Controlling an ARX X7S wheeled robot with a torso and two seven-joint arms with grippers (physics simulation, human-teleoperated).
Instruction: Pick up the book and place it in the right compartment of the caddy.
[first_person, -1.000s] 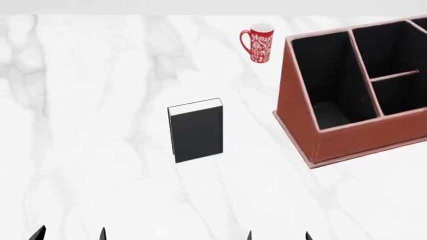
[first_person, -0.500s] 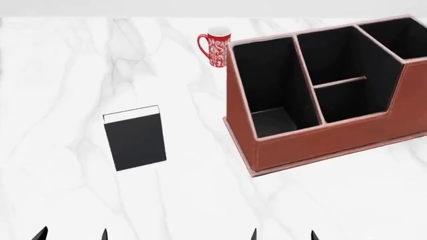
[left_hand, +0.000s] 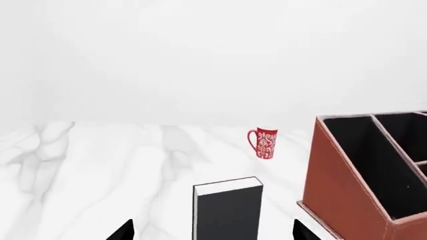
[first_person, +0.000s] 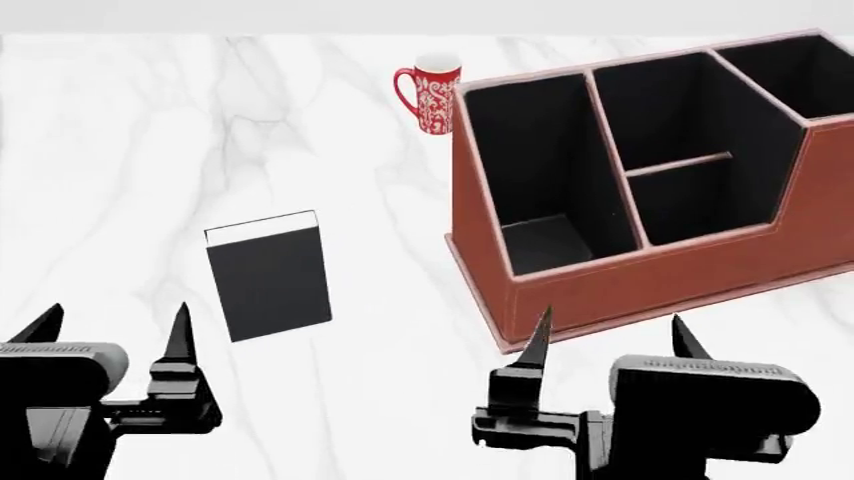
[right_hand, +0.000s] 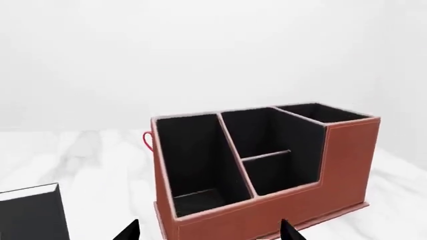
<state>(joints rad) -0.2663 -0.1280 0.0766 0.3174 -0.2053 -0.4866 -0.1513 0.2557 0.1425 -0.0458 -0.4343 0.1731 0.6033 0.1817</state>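
White marble tabletop (first_person: 107, 120) carries the matte-black hardcover book (first_person: 268, 277), standing free, well left of the reddish-brown leather-look caddy (first_person: 641, 285). Left gripper (first_person: 114, 340) and right gripper (first_person: 607, 345) are spread, empty, positioned short of both for approach.

book (first_person: 268, 277) upright, caddy (first_person: 641, 285) beside, both pincers apart

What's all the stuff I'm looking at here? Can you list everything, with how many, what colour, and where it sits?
book: one, matte black with a white page edge, standing on the table ahead of the left gripper.
caddy: one, reddish-brown with a black inside, several compartments, at the right.
mug: one, red and white patterned, far side, just left of the caddy's back corner.
table: one, white marble.
left gripper: one, black, open, holding nothing.
right gripper: one, black, open, holding nothing.
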